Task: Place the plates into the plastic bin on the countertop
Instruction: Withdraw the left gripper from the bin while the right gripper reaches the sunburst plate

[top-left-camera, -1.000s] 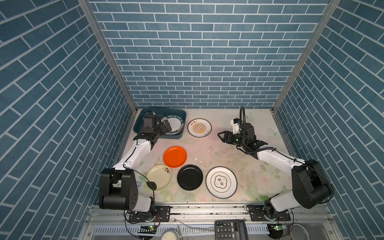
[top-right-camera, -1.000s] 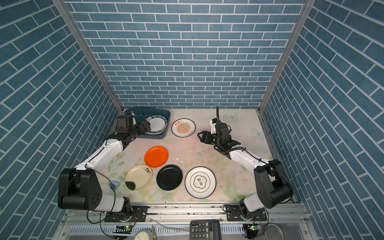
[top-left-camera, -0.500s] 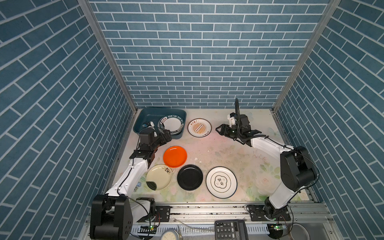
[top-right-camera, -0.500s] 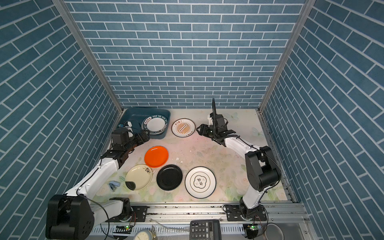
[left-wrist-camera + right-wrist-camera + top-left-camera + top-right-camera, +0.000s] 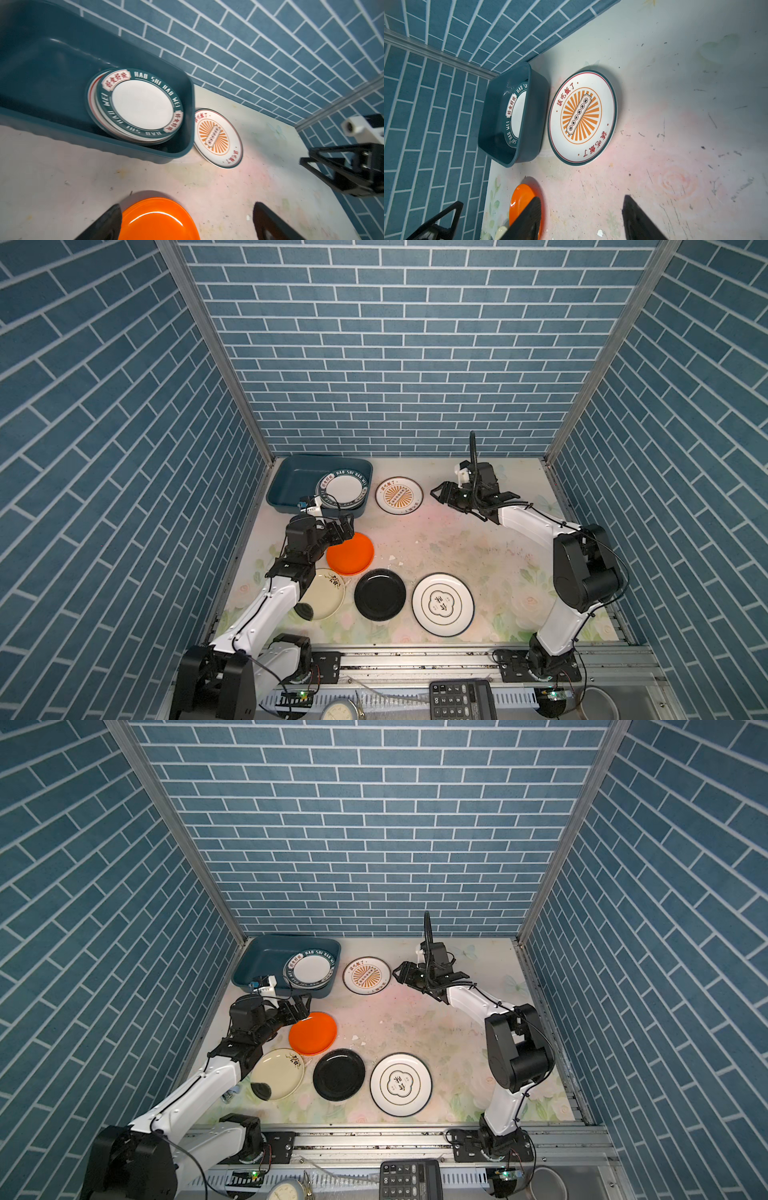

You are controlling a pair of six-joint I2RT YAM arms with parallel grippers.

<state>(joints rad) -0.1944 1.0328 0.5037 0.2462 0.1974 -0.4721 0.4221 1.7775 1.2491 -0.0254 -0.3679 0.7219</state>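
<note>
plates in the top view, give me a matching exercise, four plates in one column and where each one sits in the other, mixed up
Plates
1. orange plate
2. sunburst plate
3. HAO SHI HAO WEI plate
4. black plate

Places
A. in the plastic bin, on top of a stack
B. on the countertop, between the cream plate and the white plate with a cloud outline
C. on the countertop, just outside the bin
D. on the countertop, right at the open left end effector

Pairs: 1-D, 2-C, 3-A, 4-B
</note>
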